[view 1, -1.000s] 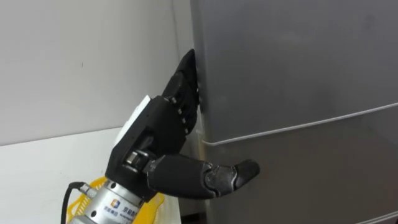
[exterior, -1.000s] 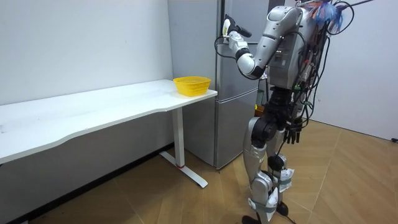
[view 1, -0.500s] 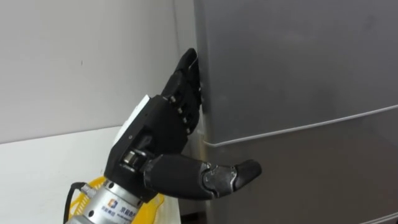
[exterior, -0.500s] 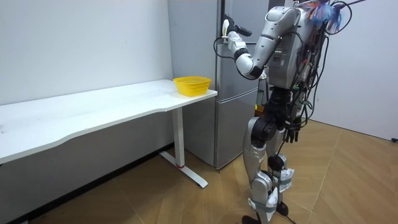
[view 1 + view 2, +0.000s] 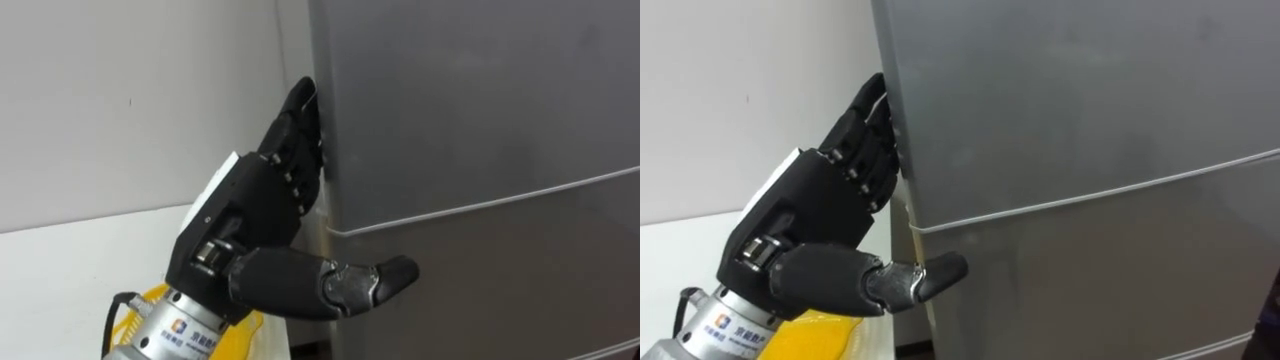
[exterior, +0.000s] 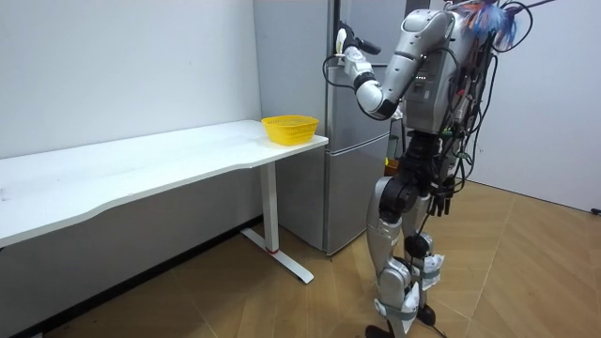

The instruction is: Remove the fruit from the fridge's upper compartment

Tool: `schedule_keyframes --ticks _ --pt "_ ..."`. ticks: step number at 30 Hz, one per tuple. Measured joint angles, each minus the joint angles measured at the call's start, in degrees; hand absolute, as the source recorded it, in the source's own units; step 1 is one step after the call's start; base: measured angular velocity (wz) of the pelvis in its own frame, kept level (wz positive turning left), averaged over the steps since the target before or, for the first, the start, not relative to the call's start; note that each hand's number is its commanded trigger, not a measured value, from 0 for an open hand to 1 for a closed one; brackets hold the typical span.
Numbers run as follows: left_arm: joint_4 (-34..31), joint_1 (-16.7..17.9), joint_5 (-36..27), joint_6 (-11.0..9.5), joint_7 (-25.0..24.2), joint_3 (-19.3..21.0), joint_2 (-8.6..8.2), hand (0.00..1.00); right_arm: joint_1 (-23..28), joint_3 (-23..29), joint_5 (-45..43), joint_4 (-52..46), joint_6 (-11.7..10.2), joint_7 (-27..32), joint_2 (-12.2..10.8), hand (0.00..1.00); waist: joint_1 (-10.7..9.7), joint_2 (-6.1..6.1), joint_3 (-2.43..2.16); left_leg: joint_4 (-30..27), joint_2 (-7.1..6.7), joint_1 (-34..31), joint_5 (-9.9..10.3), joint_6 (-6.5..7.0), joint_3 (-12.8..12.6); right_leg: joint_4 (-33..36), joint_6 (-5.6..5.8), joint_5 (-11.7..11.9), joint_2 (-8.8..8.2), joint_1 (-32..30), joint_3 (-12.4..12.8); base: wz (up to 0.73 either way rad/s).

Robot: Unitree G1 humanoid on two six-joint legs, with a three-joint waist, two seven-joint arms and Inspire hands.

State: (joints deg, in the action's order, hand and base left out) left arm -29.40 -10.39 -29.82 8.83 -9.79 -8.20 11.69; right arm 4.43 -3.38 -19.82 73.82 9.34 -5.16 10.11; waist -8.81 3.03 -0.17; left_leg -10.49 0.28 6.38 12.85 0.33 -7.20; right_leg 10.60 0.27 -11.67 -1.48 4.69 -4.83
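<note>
The robot stands upright facing the tall grey metal fridge, at the yellow-basket end of the long white table. In the eye views the smooth grey upper fridge door fills the frame from 12 to 3 o'clock and is closed, a thin seam parting it from the grey lower door at 4 o'clock. The black left hand comes up from 7 o'clock. Its fingers are straight and pressed together, laid along the upper door's left edge near the centre. The thumb is spread wide and sticks out in the air in front of the fridge, seen just under the seam. The yellow woven plastic basket sits on the table end, below the wrist at 7 o'clock. The right hand hangs by the hip; I cannot tell how its fingers are set
</note>
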Motion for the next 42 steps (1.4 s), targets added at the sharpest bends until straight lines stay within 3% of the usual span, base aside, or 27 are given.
schedule_keyframes --ticks 11,16,19,29,37,38,39,40,42 --pt "-0.02 0.0 -6.4 -0.8 -1.07 -0.01 0.2 0.0 -0.33 -2.08 1.72 0.03 -0.59 0.78 1.19 0.0 0.03 0.25 -0.11 -0.45 -0.03 -1.09 0.0 0.0 -1.39 -0.04 0.38 0.35 -0.35 -0.64 -0.04 0.0" --pt "-0.02 0.0 -10.94 -1.42 -1.07 -0.22 1.54 0.0 -0.37 -2.12 1.43 -0.05 -0.62 0.84 1.17 0.0 0.0 0.28 -0.07 -0.49 -0.05 -1.27 0.01 0.01 -2.03 -0.08 0.44 0.34 -0.4 -0.76 -0.04 0.0" --pt "-0.02 0.0 -11.17 -1.94 -1.07 -0.54 2.24 0.0 -0.37 -2.13 1.43 -0.06 -0.62 0.94 1.17 0.0 -0.03 0.32 -0.08 -0.84 -0.05 -1.52 0.01 0.01 -2.07 -0.08 0.44 0.34 -0.43 -0.78 -0.03 0.0" --pt "-0.02 0.0 -11.16 -2.45 -1.08 -1.06 2.27 0.0 -0.47 -2.18 1.33 0.12 -0.57 1.26 1.17 0.0 -0.14 0.5 0.23 -1.04 -0.05 -1.7 0.03 0.05 -2.08 -0.02 0.45 0.34 -0.43 -0.79 0.05 0.02" --pt "-0.02 0.0 -11.16 -3.25 -2.24 -1.77 2.47 0.0 -0.58 -2.71 1.26 0.25 -0.61 1.36 1.35 0.0 -0.22 0.69 0.39 -0.88 0.31 -1.95 0.56 0.96 -2.08 0.07 0.67 0.45 -0.29 -0.96 0.03 0.0" --pt "-0.02 0.0 -11.16 -3.42 -2.24 -1.92 2.49 0.13 -0.61 -2.71 1.26 0.26 -0.63 1.35 1.36 0.0 -0.23 0.67 0.39 -0.88 0.3 -1.98 0.57 0.97 -2.08 0.07 0.7 0.47 -0.32 -0.96 0.03 0.0" --pt "-0.02 0.0 -11.17 -3.76 -2.24 -2.28 2.38 0.87 -0.61 -2.69 1.26 0.27 -0.66 1.35 1.38 0.0 -0.28 0.64 0.36 -0.9 0.25 -1.99 0.6 1.02 -2.09 0.04 0.74 0.49 -0.36 -0.96 0.07 0.0" --pt "-0.02 0.0 -11.17 -4.02 -2.24 -2.59 2.36 1.0 -0.58 -2.68 1.24 0.27 -0.67 1.33 1.39 0.0 -0.33 0.62 0.35 -0.9 0.21 -1.99 0.61 1.04 -2.12 0.04 0.77 0.51 -0.41 -0.94 0.19 0.0" --pt "-0.01 0.0 -11.16 -4.14 -2.23 -2.72 2.29 1.0 -0.54 -2.66 1.24 0.34 -0.67 1.26 1.38 0.0 -0.33 0.61 0.34 -0.92 0.18 -1.9 0.64 1.09 -2.32 0.04 0.82 0.54 -0.42 -0.87 0.54 0.0"
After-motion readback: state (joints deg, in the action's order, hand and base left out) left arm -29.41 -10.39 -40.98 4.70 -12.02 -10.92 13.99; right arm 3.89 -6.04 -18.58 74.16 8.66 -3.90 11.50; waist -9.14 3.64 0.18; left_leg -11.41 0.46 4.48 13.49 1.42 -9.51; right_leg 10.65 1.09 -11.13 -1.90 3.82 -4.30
